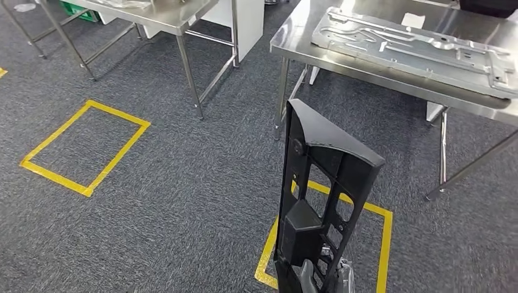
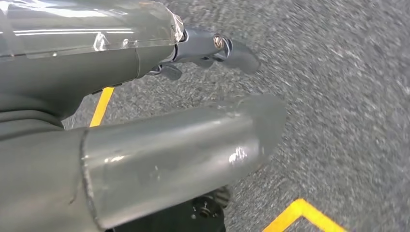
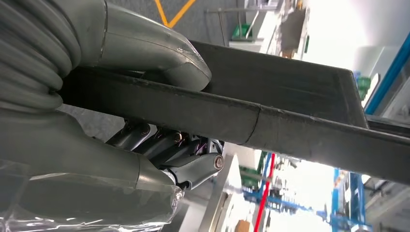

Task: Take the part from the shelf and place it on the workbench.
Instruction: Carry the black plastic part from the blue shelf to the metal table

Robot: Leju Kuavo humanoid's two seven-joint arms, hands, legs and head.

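Note:
The part [image 1: 324,183] is a long black plastic panel with several cut-out windows. It stands upright in front of me, over the carpet. My right hand [image 1: 317,276] grips its lower end at the bottom edge of the head view. In the right wrist view the thumb presses one face of the part [image 3: 290,111] and the dark fingers [image 3: 159,145] curl behind it. The steel workbench [image 1: 366,67] stands ahead to the right, beyond the part's top. My left hand [image 2: 159,125] hangs over the carpet with thumb and fingers apart and holds nothing.
A large stamped metal plate [image 1: 415,46] lies on the workbench. A second steel table [image 1: 165,18] stands at the back left. Yellow tape rectangles mark the grey carpet, one on the left [image 1: 85,146] and one under the part [image 1: 385,244].

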